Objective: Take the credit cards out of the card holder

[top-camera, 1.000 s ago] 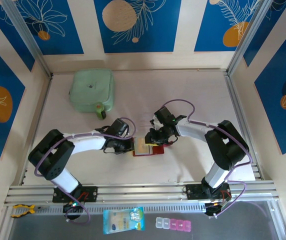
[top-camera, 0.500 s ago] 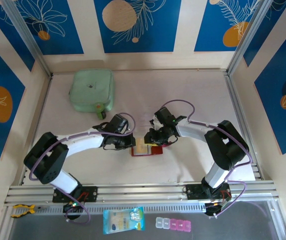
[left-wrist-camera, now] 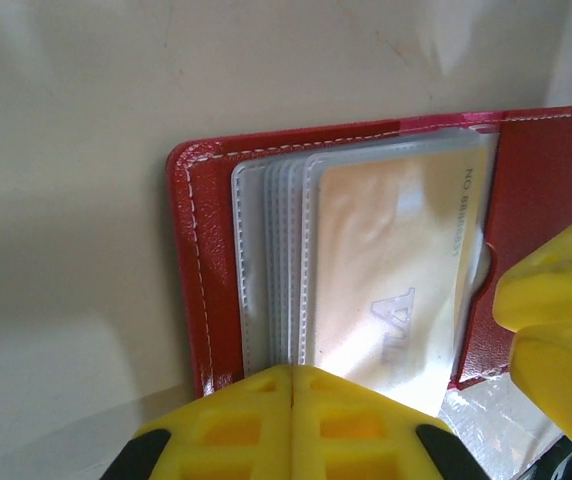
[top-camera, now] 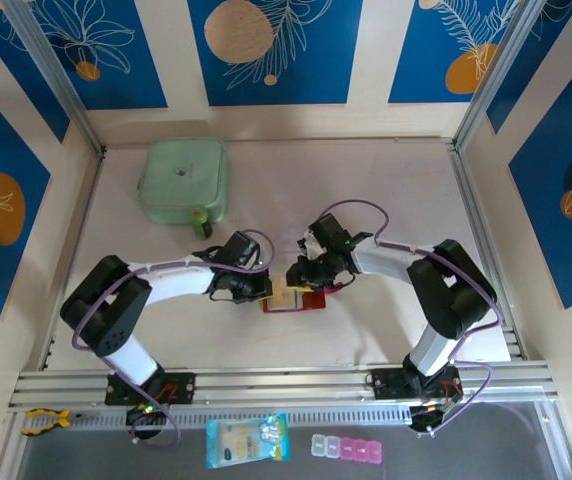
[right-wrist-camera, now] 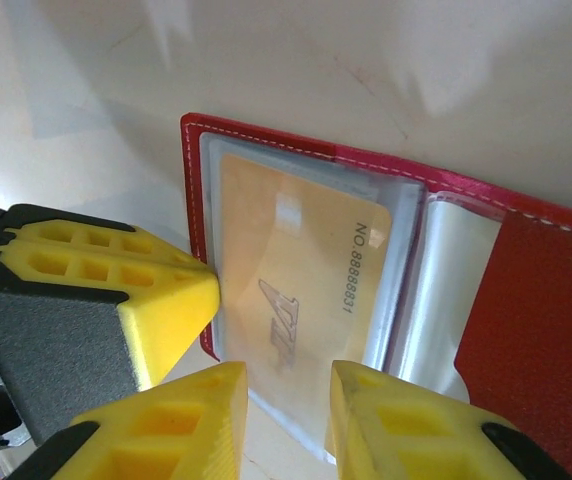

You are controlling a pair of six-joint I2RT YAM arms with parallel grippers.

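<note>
Top external: pouch (top-camera: 184, 181) beyond card holder (top-camera: 315, 301)

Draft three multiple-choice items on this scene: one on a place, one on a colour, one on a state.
1. Where on the table does the green pouch lie?
A. far left
B. near right
C. dead centre

2. What colour is the card showing on top?
A. blue
B. black
C. yellow-orange

3. How is the card holder placed?
A. folded shut
B. lying open
C. standing on edge

Answers:
1 A, the top view shows it by the far left corner.
2 C, both wrist views show its yellow-orange face.
3 B, its clear pockets face up.
</note>
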